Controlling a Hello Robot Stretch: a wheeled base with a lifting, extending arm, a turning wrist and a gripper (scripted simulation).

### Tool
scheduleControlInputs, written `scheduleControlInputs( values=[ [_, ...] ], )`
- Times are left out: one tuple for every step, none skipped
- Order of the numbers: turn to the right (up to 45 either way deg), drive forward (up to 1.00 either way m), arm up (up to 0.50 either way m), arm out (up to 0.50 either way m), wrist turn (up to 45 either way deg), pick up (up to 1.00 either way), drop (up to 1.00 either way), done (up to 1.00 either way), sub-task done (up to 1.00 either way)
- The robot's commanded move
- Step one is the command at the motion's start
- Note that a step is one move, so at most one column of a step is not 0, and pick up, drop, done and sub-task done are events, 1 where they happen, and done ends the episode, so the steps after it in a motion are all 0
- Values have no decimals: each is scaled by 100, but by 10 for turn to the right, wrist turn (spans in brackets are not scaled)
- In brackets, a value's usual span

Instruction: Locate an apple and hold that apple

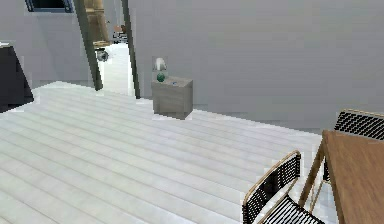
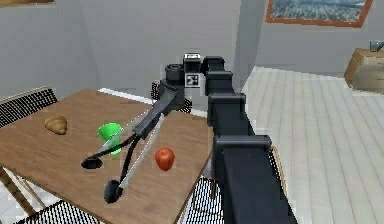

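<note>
I judged the red apple [image 2: 165, 158] beside the gripper [image 2: 100, 176], whose hold I couldn't tell, firm, slick, best gripped mid-body.

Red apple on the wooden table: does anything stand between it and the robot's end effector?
Nothing visible does. In the arm side view the red round apple lies on the brown wooden table just right of the end effector, bare tabletop between them. A green round thing sits on the end effector's other side.
</note>
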Motion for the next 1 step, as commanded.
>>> scheduleControlInputs(
  values=[
    [0, 0, 0, 0, 450, 0, 0, 0, 0]
  ],
)
